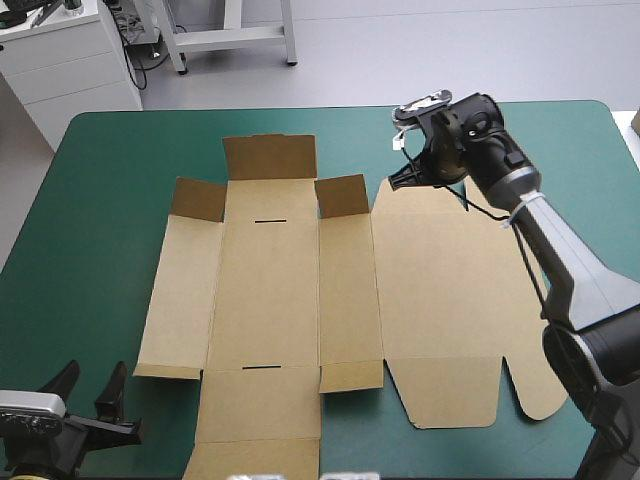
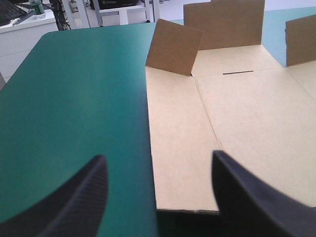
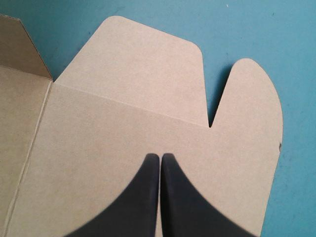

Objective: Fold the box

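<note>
**Right gripper** [image 3: 160, 155]: two broad black fin-shaped fingers [image 3: 140, 202], pressed together into one pointed arch with nothing between them. The tips are over the wide lid panel [image 3: 123, 133], by its far edge. They do not touch the board.

**Ahead of those tips:** a broad tuck flap [image 3: 133, 64] and a rounded ear [image 3: 252, 98], both lying flat on the teal-green table cover [image 3: 256, 29].

**Left gripper** [image 2: 158, 155]: black fingers [image 2: 81, 200] standing wide apart and empty, low at the table's near left corner. The near end of the left side panel [image 2: 177, 148] lies between and ahead of them.

**Box** [image 1: 270, 300]: a cut sheet of brown board, mid-table, almost wholly flat.
- Three far flaps stand up: the rear wall flap [image 1: 269, 157] and two square corner flaps [image 1: 198, 198] [image 1: 342, 195].
- The near end and both side panels are down.

**Step in hand (judged):** raising the first side wall; the task is barely begun.

**Handling notes:**
- Slip one left finger under the panel's outer edge rather than pinching from above.
- Hinge the panel about its scored crease, not through the middle of the panel.
- Press the right tips down as an anchor, since a light sheet will likely skate on the smooth cover.
- Turn the corner flaps inward before the end wall folds over them.
- Risk: a bend off the crease, or the whole sheet swinging round.
</note>
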Controlling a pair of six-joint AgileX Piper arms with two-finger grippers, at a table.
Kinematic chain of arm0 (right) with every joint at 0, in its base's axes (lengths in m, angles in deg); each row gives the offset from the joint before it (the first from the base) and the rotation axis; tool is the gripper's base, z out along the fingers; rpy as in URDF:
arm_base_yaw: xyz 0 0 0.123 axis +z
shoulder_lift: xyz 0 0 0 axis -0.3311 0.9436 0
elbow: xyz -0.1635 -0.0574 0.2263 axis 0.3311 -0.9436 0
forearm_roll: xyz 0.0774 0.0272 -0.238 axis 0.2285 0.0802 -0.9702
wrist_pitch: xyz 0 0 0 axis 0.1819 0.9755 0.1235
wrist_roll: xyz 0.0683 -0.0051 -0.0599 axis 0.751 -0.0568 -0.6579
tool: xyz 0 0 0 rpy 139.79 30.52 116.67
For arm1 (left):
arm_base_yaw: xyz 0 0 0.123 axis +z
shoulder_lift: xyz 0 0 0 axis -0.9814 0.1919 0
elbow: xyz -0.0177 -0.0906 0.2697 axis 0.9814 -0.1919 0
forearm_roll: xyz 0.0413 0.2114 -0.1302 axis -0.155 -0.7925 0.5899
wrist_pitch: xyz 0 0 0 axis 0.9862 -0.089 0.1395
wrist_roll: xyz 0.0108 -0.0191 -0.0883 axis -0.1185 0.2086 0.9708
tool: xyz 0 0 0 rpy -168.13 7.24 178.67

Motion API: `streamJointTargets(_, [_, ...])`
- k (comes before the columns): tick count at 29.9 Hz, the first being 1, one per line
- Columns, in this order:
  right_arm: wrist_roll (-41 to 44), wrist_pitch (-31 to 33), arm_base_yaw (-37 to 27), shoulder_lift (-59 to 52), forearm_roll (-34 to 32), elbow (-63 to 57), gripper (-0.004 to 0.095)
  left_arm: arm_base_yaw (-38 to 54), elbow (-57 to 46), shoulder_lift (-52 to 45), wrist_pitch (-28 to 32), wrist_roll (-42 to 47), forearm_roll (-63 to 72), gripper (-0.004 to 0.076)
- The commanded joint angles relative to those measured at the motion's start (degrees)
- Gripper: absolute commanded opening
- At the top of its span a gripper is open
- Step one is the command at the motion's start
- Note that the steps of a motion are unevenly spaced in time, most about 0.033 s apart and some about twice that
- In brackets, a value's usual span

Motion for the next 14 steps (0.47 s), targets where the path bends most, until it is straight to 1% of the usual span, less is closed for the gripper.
streamJointTargets(1, [-1.0,0.2,-3.5,-6.2,3.7,1.7,-0.0009,-0.3,1.3,-0.9,4.2,2.7,-1.3,0.0629])
streamJointTargets(3, [-1.0,0.7,-5.1,-7.9,4.6,0.6,-0.0016,-0.3,1.3,-0.9,4.8,2.7,-1.3,0.063])
streamJointTargets(6, [-1.3,-0.4,-6.1,-12.1,5.2,-4.1,-0.0023,-0.3,1.3,-0.9,8.0,3.5,-1.3,0.0628])
streamJointTargets(9, [-0.8,-4.9,-6.1,-19.2,5.5,-13.8,-0.0023,-0.3,2.2,-0.8,13.3,4.2,-0.8,0.0628])
streamJointTargets(10, [-0.8,-6.8,-6.1,-21.9,6.1,-17.6,-0.0023,-0.3,3.0,-0.3,13.8,4.2,-0.9,0.0628])
streamJointTargets(12, [-0.8,-10.7,-6.1,-26.8,7.1,-25.2,-0.0023,-0.3,4.6,1.7,12.4,4.2,-1.3,0.0628])
streamJointTargets(14, [-0.8,-13.0,-6.1,-32.0,7.5,-31.3,-0.0023,-0.3,6.7,4.7,10.4,4.0,-1.6,0.0628])
